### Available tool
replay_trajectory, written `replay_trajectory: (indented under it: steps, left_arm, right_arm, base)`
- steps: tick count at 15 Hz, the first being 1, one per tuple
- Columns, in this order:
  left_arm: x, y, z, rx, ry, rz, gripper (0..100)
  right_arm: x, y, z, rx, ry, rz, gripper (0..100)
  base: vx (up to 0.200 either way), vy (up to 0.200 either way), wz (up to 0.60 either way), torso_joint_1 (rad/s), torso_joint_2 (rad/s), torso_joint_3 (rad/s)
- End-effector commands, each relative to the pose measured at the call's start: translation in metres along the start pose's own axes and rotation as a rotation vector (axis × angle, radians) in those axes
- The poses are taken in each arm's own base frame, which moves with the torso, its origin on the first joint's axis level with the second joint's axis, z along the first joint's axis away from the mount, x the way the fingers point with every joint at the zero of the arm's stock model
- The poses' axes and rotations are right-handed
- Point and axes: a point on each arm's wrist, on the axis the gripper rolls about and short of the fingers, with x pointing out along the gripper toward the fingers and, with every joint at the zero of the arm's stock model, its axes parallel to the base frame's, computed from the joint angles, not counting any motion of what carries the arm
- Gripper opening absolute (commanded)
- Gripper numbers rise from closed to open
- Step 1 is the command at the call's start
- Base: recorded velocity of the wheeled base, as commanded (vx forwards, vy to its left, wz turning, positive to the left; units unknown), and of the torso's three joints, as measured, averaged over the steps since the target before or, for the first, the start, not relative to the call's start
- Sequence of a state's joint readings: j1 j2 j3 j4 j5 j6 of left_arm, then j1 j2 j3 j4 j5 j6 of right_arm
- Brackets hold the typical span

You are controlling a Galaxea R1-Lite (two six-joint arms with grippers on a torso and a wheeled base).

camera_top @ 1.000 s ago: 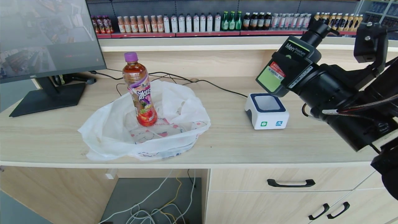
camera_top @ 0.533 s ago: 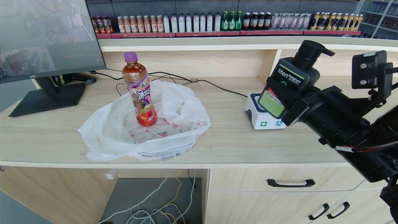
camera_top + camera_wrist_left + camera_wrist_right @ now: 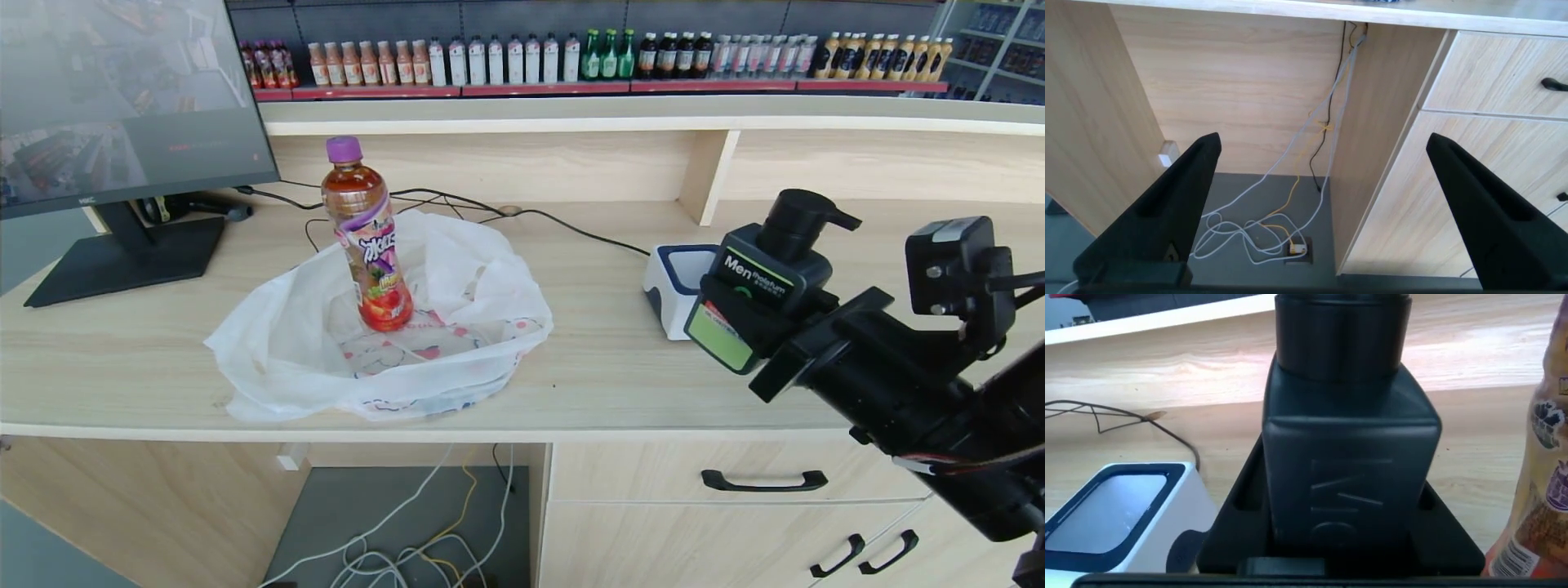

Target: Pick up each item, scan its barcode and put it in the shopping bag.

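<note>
My right gripper is shut on a black pump bottle with a green label, holding it tilted just above the counter. The bottle sits in front of the white barcode scanner and covers most of it. In the right wrist view the pump bottle is clamped between the jaws, with the scanner beside it. A white shopping bag lies open on the counter. A drink bottle with a purple cap stands upright inside it. My left gripper hangs open below counter height, facing the cabinet recess.
A monitor stands at the counter's back left, with black cables running behind the bag. A wooden divider rises behind the scanner. Drawers with black handles sit under the counter, and loose cables lie on the floor.
My right arm has lowered the pump bottle from above the scanner down and toward me, so it now hides most of the scanner. The bag and drink bottle have not moved.
</note>
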State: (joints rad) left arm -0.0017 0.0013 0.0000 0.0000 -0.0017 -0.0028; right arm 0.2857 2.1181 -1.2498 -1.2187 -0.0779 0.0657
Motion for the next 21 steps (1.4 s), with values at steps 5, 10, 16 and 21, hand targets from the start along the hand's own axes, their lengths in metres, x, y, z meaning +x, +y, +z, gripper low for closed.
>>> replay_trajectory:
  steps: [5,10,16,21]
  left_arm:
    - [0.000,0.000,0.000,0.000,0.000,0.000,100]
    - [0.000,0.000,0.000,0.000,0.000,0.000,100]
    - [0.000,0.000,0.000,0.000,0.000,0.000,100]
    - [0.000,0.000,0.000,0.000,0.000,0.000,100]
  right_arm:
    - [-0.046,0.001,0.041,0.049,-0.003,0.004,0]
    - [-0.100,0.008,0.033,0.076,0.029,0.037,0]
    - [-0.154,0.025,0.030,0.102,0.086,0.112,0]
    - [-0.179,0.051,0.038,0.112,0.102,0.231,0]
  base:
    - [0.000,0.000,0.00,0.000,0.00,0.000]
    - [0.000,0.000,0.00,0.000,0.00,0.000]
    - [0.000,0.000,0.00,0.000,0.00,0.000]
    - [0.000,0.000,0.00,0.000,0.00,0.000]
